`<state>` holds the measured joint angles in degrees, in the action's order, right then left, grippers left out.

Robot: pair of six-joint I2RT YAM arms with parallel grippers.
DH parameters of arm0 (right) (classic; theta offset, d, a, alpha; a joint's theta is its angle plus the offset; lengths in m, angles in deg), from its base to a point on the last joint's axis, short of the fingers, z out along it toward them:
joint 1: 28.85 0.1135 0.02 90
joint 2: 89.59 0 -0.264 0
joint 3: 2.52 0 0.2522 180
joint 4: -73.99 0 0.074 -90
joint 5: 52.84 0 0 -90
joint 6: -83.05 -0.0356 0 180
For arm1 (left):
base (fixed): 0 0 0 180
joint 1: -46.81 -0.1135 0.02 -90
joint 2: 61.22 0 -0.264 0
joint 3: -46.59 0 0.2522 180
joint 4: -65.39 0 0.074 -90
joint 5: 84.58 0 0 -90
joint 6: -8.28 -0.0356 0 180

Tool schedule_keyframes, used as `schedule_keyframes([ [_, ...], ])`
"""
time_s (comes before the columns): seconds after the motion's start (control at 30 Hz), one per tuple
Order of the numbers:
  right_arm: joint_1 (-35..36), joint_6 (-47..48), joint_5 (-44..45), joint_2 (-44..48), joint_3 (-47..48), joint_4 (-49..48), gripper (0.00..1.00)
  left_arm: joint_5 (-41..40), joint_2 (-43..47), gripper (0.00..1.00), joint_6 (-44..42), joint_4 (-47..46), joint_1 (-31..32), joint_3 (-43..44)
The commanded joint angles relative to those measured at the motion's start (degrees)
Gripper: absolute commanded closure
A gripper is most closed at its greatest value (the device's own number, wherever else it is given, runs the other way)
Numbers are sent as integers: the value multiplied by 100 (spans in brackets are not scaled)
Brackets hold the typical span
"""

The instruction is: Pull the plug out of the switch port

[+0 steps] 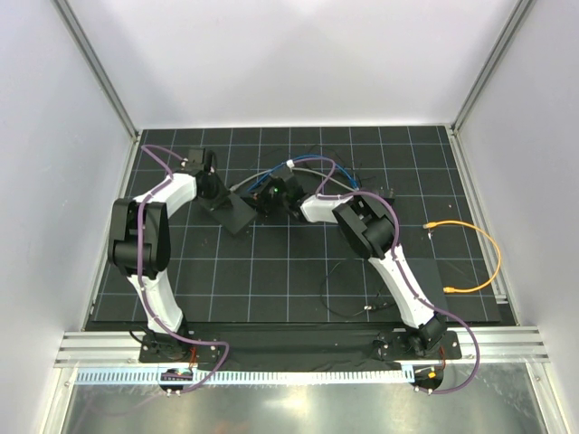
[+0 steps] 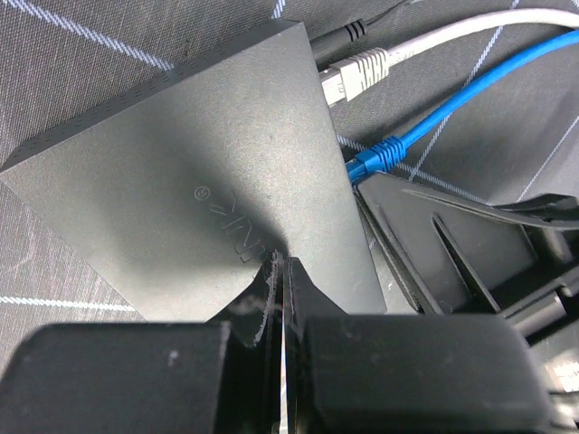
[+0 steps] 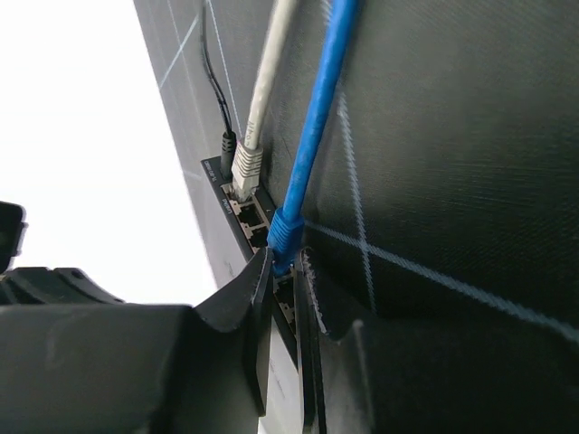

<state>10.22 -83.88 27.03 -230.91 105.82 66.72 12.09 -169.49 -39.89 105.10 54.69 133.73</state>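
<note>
Right wrist: gripper [image 3: 285,268] seemingly pinching plug [image 3: 284,231], switch [image 3: 254,217] edge.

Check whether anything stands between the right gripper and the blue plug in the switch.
Nothing visible does. The right gripper has its fingers against both sides of the blue plug at its port in the switch. The white plug sits further along the row of ports, beside the blue one, not between it and the gripper.

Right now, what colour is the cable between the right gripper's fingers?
Blue. The blue cable shows best in the right wrist view.
</note>
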Motion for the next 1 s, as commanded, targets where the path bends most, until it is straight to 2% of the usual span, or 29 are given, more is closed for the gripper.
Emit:
schedule_keyframes([
  [0.0,-57,1151,1311,218,330,1153,99,-369,-379,100,-104,445,38,-175],
  [0.07,21,1477,1600,332,368,1426,99,-378,-379,100,-104,446,38,-167],
  [0.13,22,1532,1480,359,368,1358,99,-395,-388,100,-104,454,47,-167],
  [0.2,-92,1182,1095,341,254,1034,99,-413,-388,100,-113,446,56,-167],
  [0.23,-127,553,875,368,-130,361,99,-413,-379,100,-113,454,56,-167],
  [0.33,-180,-22,574,246,-169,-126,99,-439,-370,100,-130,454,56,-167],
  [0.5,-180,274,547,262,52,117,99,-465,-327,100,-148,454,65,-184],
  [0.6,-180,590,241,298,113,119,99,-422,-309,100,-157,428,56,-167],
  [0.8,-172,819,-524,166,183,144,74,-334,-256,100,-166,393,73,-175],
  [0.97,-119,706,-753,43,297,38,69,-378,-239,100,-183,393,82,-167],
])
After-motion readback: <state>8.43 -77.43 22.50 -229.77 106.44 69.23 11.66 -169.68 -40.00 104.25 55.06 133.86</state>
